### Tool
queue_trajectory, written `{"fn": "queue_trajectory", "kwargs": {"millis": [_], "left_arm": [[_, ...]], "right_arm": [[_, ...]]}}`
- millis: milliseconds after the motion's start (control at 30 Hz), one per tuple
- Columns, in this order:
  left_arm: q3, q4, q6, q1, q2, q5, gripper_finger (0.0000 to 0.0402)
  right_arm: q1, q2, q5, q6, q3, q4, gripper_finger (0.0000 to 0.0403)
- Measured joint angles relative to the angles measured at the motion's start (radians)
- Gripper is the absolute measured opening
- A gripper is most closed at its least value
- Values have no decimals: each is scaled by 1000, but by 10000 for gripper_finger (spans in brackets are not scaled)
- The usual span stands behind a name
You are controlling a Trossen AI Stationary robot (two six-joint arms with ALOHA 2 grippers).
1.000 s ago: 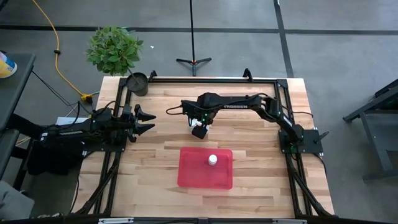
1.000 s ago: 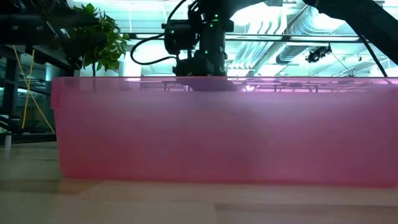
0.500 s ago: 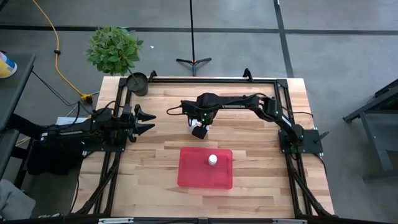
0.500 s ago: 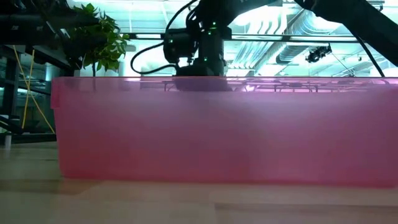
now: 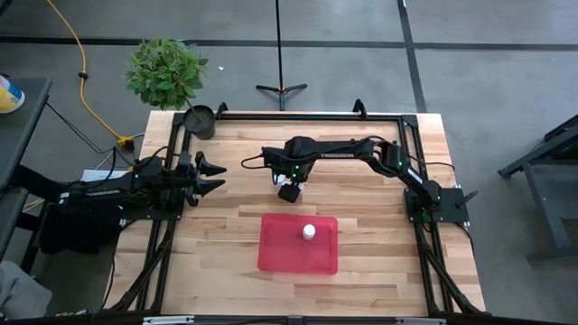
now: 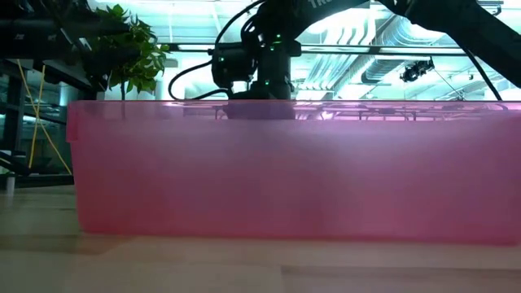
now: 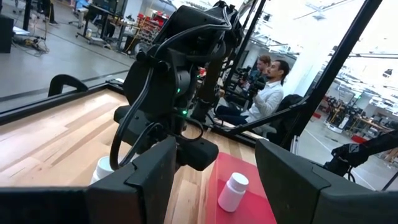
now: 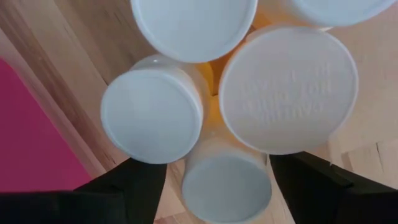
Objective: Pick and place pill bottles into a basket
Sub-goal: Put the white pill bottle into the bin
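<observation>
High view: the right gripper hangs just beyond the far edge of the basket, having crept slightly downward over the last second. One pill bottle already stands inside. The left gripper waits well off, fingers spread.

Low view: the basket wall fills the picture; the bottles and the right fingertips are hidden behind it.

Left wrist view: the right arm blocks most of the cluster.

Right wrist view: the remaining bottles crowd directly beneath, caps touching; the right fingers straddle them unclosed, nothing grasped. The pick is probably imminent.
</observation>
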Motion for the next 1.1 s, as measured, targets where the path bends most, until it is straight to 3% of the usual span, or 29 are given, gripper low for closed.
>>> {"fn": "queue_trajectory", "kwargs": {"millis": [400, 1100], "left_arm": [[0, -13, -2, 0, 0, 0, 253], [0, -12, -3, 0, 0, 0, 253]], "right_arm": [[0, -1, -13, 0, 0, -6, 164], [3, -2, -6, -13, 42, -138, 163]]}}
